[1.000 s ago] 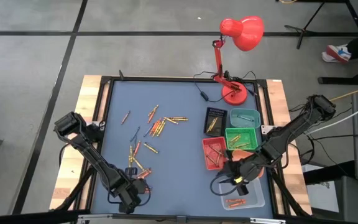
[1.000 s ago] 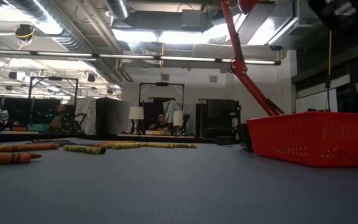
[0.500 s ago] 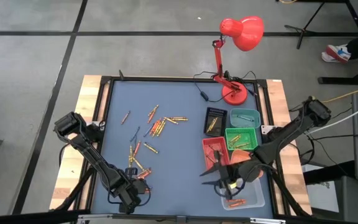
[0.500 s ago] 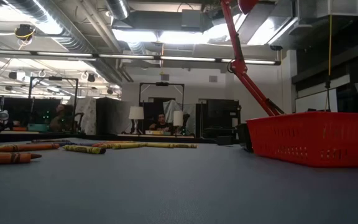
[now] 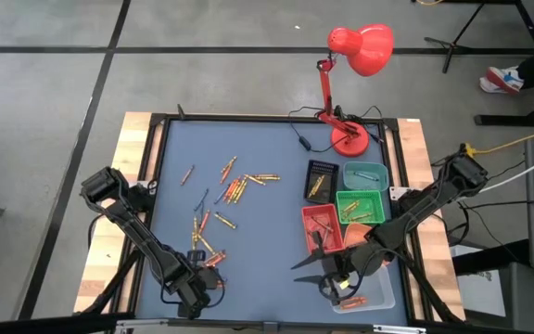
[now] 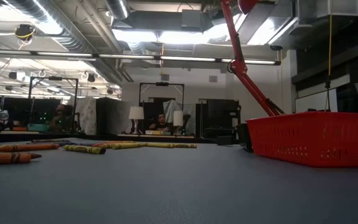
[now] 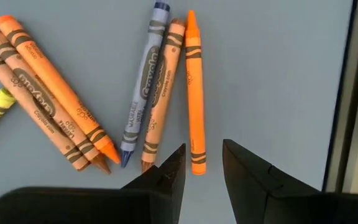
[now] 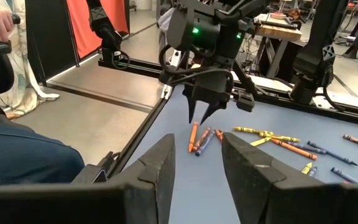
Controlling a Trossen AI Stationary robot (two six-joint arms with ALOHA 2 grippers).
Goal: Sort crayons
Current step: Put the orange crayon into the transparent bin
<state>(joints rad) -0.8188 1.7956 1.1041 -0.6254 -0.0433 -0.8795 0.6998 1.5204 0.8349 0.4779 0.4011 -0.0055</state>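
Dozens of crayons (image 5: 230, 190) lie loose on the blue counter (image 5: 267, 148), most of them on its left and middle part, so by my reading the sorting is well short of done.

At the left near corner the left tool (image 5: 196, 295) hangs low over a small cluster. Its wrist view shows the two dark fingers (image 7: 169, 174) parted a little with nothing between them, their tips just short of an orange crayon (image 7: 194, 93) that lies beside a tan one and a blue crayon (image 7: 143, 78). More orange ones fan out next to these. This arm looks set to take one of them, though nothing is held yet.

Toward the middle, a scatter of orange, red and yellow sticks runs up the counter, untouched.

On the right stand the trays: a dark tray (image 5: 321, 168), a teal tray (image 5: 365, 168), a green tray (image 5: 364, 198), a red tray (image 5: 306, 225) and a clear tray (image 5: 387, 295). Each holds a few crayons, so some sorting has been done. The right tool (image 5: 315, 269) hovers over the counter just beside the red tray, partly open and empty; its wrist view looks across at the left arm. A red lamp (image 5: 360, 48) stands at the far right corner.

The bulk of the crayons are left to sort.
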